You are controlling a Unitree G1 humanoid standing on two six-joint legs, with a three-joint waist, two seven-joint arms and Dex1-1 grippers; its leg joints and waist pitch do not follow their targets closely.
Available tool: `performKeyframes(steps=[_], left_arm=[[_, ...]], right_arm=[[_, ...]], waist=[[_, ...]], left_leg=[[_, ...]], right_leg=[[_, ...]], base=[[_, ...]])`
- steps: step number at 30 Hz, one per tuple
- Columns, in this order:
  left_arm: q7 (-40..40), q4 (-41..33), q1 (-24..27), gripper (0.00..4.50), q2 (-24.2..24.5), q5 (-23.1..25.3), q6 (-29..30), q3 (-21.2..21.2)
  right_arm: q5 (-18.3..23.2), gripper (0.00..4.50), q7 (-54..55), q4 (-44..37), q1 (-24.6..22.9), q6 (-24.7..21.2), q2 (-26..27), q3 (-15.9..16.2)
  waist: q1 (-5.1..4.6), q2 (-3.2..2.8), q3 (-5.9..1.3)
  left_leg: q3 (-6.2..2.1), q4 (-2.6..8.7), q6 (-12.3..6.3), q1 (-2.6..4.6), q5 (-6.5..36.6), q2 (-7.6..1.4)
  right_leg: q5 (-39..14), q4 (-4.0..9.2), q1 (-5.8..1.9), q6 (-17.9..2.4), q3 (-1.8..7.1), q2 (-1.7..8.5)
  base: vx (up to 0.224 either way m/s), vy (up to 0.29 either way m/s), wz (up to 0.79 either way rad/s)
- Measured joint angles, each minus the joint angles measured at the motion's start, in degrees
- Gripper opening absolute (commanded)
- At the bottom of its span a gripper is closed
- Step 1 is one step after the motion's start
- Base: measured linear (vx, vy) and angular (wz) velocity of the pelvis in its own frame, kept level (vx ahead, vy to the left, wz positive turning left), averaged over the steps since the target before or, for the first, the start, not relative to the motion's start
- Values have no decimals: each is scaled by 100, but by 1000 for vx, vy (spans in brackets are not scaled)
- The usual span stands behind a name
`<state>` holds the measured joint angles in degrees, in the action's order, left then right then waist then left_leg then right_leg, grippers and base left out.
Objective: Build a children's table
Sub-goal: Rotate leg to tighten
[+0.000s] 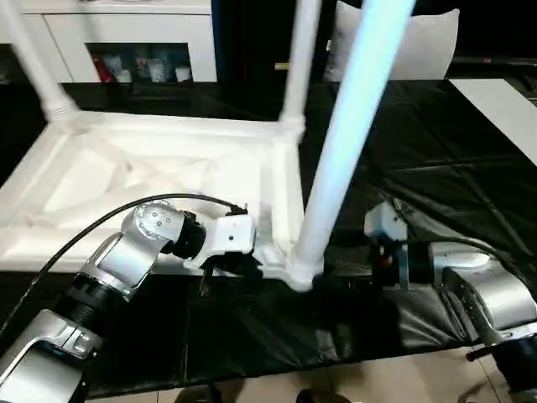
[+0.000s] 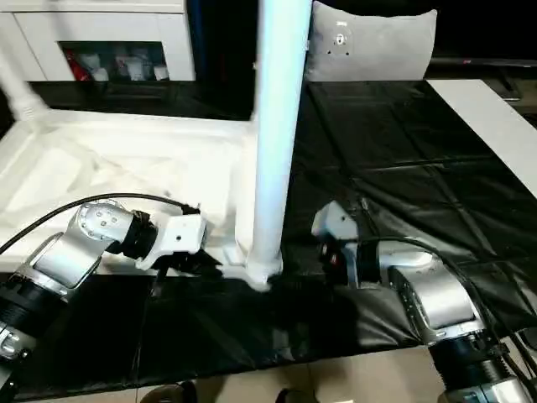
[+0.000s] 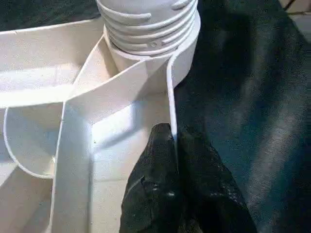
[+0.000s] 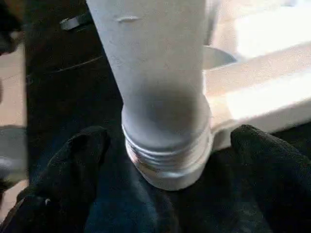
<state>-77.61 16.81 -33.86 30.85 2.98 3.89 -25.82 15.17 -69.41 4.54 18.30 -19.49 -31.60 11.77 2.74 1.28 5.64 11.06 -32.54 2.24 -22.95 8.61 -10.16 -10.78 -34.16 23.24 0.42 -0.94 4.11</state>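
Note:
The white table top (image 1: 126, 176) lies upside down on the black mat, ribbed underside up. Two legs stand in its far corners (image 1: 298, 59) (image 1: 33, 67). A third leg (image 1: 352, 126) stands upright in the near right corner socket (image 3: 150, 29), with its threads still showing. My left gripper (image 3: 174, 133) is shut on the thin rim wall (image 3: 170, 92) just beside that socket. My right gripper (image 4: 167, 145) is open, with one finger (image 4: 80, 155) on each side of the leg's threaded base (image 4: 167, 160) and not pressing it.
A black mat (image 1: 419, 151) covers the work table. A white cabinet (image 1: 126, 34) with coloured items stands at the back left. A grey cushion (image 2: 373, 42) leans at the back. A flat white board (image 1: 503, 109) lies at the right.

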Motion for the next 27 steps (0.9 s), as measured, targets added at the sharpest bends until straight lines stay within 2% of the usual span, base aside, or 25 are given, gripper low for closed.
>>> performKeyframes(steps=[2, 5, 8, 9, 12, 13, 17, 19, 27], left_arm=[[-109, 4, -8, 0, 1, 1, -91, -36], [-233, 65, -66, 0, -11, 8, -245, -109], [-299, 100, -105, 0, -24, 9, -313, -155], [-316, 112, -128, 0, -25, 14, -318, -170], [-332, 165, -167, 0, -31, 20, -365, -195], [-332, 172, -167, 0, -33, 23, -381, -195], [-341, 188, -168, 0, -33, 29, -435, -195], [-342, 189, -168, 0, -33, 32, -440, -195], [-348, 188, -165, 0, -33, 18, -425, -194]], right_arm=[[-11, 445, -103, 16, 41, 30, -5, 61], [-34, 410, -196, 70, 202, 106, 0, 166], [-77, 398, -232, 120, 230, 196, 45, 232], [-119, 373, -231, 142, 230, 230, 99, 241], [-126, 359, -242, 202, 233, 285, 166, 297], [-130, 331, -244, 219, 234, 300, 166, 330], [-181, 312, -246, 257, 234, 407, 165, 420], [-183, 285, -246, 257, 235, 413, 165, 421], [-152, 275, -246, 234, 215, 375, 166, 416]], waist=[[13, 0, 0], [44, 0, 0], [76, 10, -3], [76, 13, -2], [76, 13, -2], [76, 13, -2], [76, 13, -2], [76, 13, -2], [77, 13, -2]], left_leg=[[19, -3, -4, 0, 1, 0], [30, -7, -16, 0, 0, 1], [35, -8, -21, -1, 2, 1], [36, -10, -23, -2, 2, 1], [37, -12, -24, -2, 2, 1], [37, -12, -24, -2, 2, 1], [37, -12, -24, -2, 2, 1], [37, -12, -24, -2, 2, 1], [37, -12, -25, -2, 2, 1]], right_leg=[[0, -1, 0, 0, 0, 11], [0, -1, -1, 0, 0, 18], [0, -2, -3, 0, 0, 21], [0, -2, -2, 0, 0, 21], [0, -2, -3, 0, 0, 22], [0, -3, -3, 0, 0, 22], [0, -4, -3, 0, 0, 22], [0, -4, -3, 0, 0, 22], [0, -5, -3, 0, 0, 22]], base=[[0, 0, 0], [0, 0, 0], [0, 0, 0], [0, 0, 0], [0, 0, 0], [0, 0, 0], [0, 0, 0], [0, 0, 0], [0, 0, 0]])
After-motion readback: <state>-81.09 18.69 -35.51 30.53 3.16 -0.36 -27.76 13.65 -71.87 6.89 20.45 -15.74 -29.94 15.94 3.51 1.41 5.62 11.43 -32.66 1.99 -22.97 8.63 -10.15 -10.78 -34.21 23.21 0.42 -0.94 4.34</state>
